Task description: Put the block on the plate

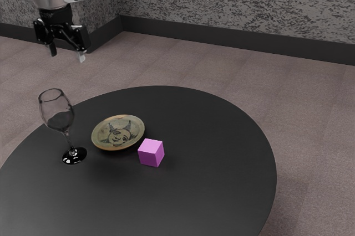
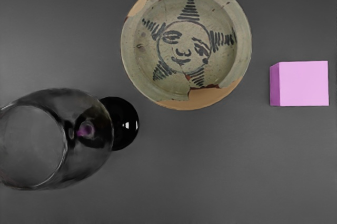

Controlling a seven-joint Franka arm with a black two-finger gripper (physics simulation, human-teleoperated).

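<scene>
Purple on its sides and a paler pink-violet on top, the block (image 1: 151, 153) sits on the dark round surface (image 1: 216, 142), just beside the plate (image 1: 118, 132) and apart from it; in the exterior view it lies to the right of the plate and a little nearer the camera. Greenish-grey ceramic with tan patches and fine cracks, the plate bears a dark drawing of a face inside a star, its points striped; its hollow holds nothing. Clear glass makes up the wine glass (image 1: 74, 155), upright on its round foot, on the other side of the plate from the block; its foot is near the plate's rim without touching it. Black and raised well above the things, the gripper (image 1: 67, 54) hangs at the exterior view's upper left; its two fingers stand wide apart with nothing between them; a carpeted floor (image 1: 299, 119) and speckled grey walls (image 1: 233, 3) lie beyond.
</scene>
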